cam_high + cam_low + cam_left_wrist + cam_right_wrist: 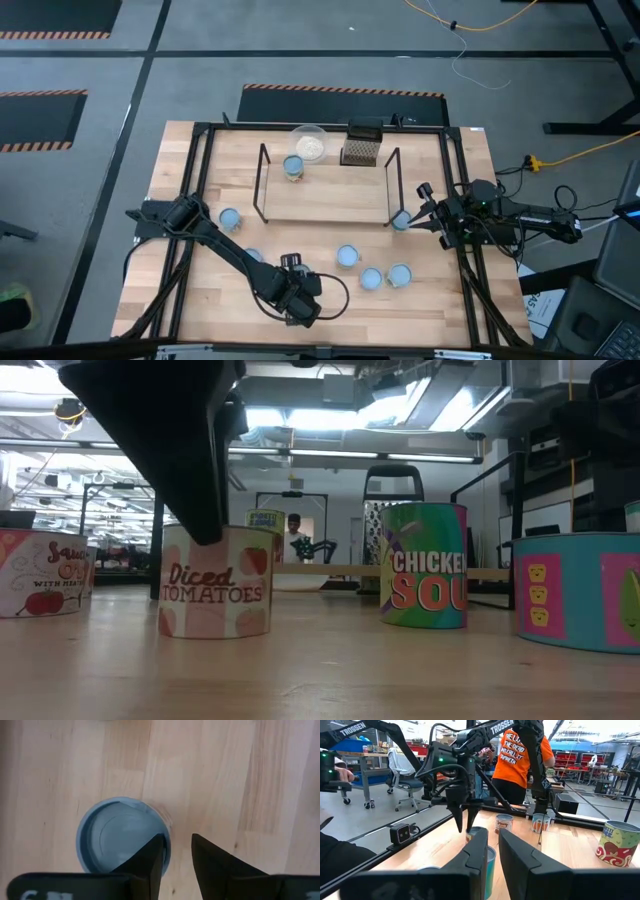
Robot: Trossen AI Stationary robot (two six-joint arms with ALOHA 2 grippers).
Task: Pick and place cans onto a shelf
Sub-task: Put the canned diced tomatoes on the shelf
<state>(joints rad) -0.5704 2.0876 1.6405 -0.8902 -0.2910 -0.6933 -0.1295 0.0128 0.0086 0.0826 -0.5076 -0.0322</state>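
Cans of this type are judged to be rigid: a stiff cylindrical wall, a flat pale-blue lid with a raised rim, and a smooth printed label. Expect the label to be slippery under hard claw tips. Weight cannot be read from the views, so treat each can as full and moderately heavy. It is not fragile, but it may tip if pushed off-centre.

The left claw (177,837) hangs at the desk's (470,160) near edge, directly above the Diced Tomatoes can (117,835). It is released: a narrow gap shows between its tips, with bare wood visible through it. One tip lies over the lid, the other outside the wall, so the rim sits roughly under the gap. In the low view, a dark tip reaches the top of this can (215,585).

Recommended hold, as a judgement: the gap looks far narrower than the lid, so pinch the rim and upper wall, not the full width. Seat the tips deep and lift vertically, as a rim pinch lets the can swing.

The right claw (415,215) waits by a can (400,220) at the right end of the shelf (330,195). It is slightly open.

One can (293,165) stands on the shelf. The others stand upright on the desk, near the shelf's front.
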